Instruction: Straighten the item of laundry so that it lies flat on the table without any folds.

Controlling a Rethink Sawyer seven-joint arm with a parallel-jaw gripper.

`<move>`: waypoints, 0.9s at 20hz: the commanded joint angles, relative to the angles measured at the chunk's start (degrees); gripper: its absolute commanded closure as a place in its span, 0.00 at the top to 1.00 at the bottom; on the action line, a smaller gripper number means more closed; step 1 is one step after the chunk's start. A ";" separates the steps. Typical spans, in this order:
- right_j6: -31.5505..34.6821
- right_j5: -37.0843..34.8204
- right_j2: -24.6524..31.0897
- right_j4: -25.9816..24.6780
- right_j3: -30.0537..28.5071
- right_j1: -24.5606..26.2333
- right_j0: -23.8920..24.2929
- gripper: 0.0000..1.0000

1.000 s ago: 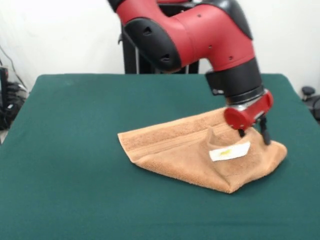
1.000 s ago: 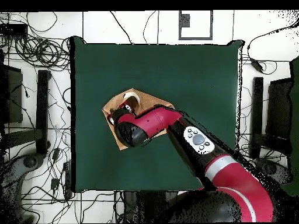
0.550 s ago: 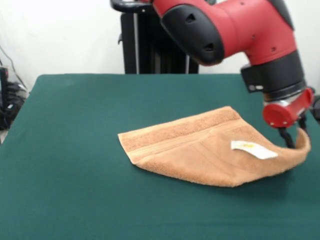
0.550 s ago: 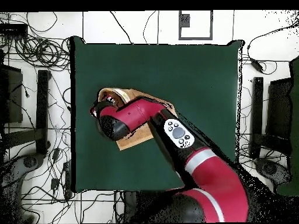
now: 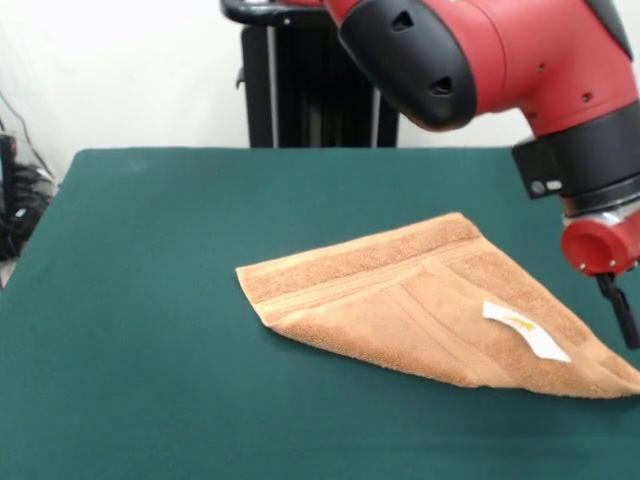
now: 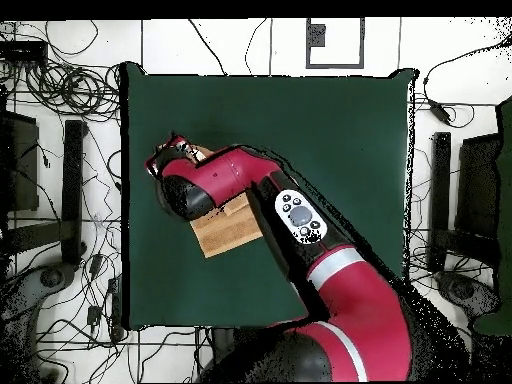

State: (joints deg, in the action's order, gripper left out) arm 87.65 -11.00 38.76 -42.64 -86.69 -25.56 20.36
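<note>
End effector point(image 5: 622, 310) poised at towel point(image 5: 430, 310) right corner, cloth not gripped; towel spread on green tabletop point(image 5: 140, 330) right of centre, label point(image 5: 525, 328) uppermost, apparently folded double; unfolding step judged underway, further corner pull required.

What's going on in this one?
A red and black Sawyer arm is spreading an orange-tan towel on the green table. Its tool hangs at the towel's right corner, at the picture's edge; it is not gripping the cloth. The towel lies low but doubled over, with its white label facing up, so it is not flat yet.
</note>
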 commanded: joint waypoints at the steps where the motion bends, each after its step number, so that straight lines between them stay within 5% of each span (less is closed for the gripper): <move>1: 0.07 -3.49 -0.34 -0.40 2.81 4.18 0.23 1.00; 14: -5.24 -23.61 -7.08 0.20 2.50 0.70 -3.50 1.00; 18: -13.50 -30.78 -6.99 -2.51 0.89 -0.60 -2.61 1.00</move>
State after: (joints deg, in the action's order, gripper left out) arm 87.65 -27.99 35.07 -42.79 -84.31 -26.26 19.12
